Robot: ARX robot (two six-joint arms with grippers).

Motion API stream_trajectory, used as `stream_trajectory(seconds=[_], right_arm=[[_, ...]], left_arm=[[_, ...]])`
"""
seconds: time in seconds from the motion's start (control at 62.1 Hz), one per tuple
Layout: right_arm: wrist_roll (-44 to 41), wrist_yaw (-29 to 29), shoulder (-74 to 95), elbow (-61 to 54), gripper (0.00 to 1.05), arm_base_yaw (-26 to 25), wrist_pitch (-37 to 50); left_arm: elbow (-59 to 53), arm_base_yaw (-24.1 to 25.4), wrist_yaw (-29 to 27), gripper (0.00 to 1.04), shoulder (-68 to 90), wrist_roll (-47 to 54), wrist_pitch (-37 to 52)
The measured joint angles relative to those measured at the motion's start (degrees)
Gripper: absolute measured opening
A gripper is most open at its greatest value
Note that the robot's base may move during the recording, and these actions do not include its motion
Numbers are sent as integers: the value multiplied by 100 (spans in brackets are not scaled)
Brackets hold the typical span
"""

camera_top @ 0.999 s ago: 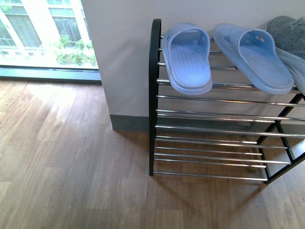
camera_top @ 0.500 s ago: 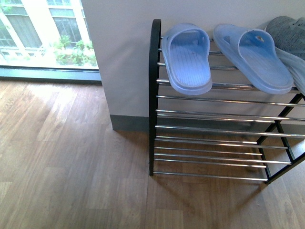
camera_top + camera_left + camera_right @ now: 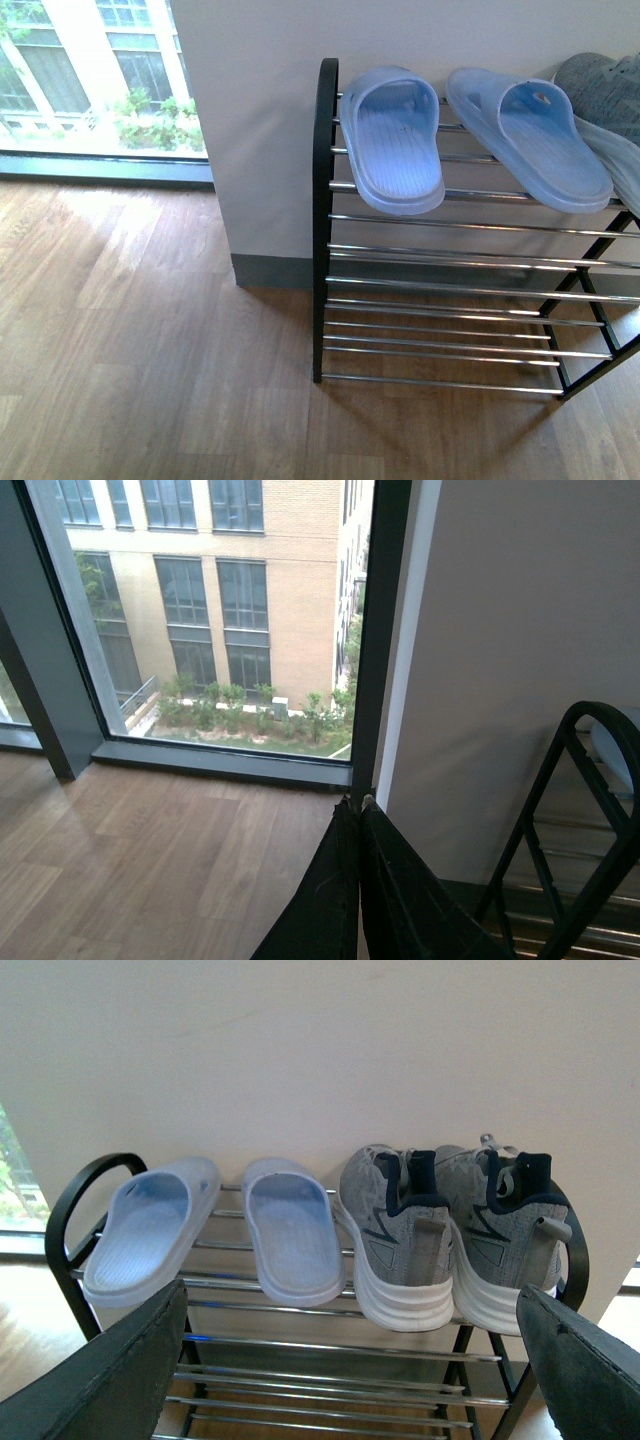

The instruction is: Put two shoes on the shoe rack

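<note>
Right claw (image 3: 345, 1360): black fingers spread wide, released, nothing between them. Left claw (image 3: 358, 880): fingers pressed together, clenched on nothing. Two pale blue rubber slides (image 3: 215, 1235) and two grey knit sneakers with white soles (image 3: 450, 1245) sit side by side on the top chrome bars of the black-framed shoe rack (image 3: 330, 1350), sneakers at 3 o'clock of the slides. Heels overhang the front bar; a brushing arm could likely tip one off. The lower tiers hold nothing; bare wooden floor (image 3: 130, 350) lies at 9 o'clock.
</note>
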Motion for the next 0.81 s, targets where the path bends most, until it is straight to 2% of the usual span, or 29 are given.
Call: stream_trajectory(seconds=[0.129,0.806], right_arm=[[0,0,0,0,95,2,0],[0,0,0,0,95,2,0]], left_arm=[[-155,0,2,1,-210,4,20],[-155,0,0,1,-1558,2,-1305]])
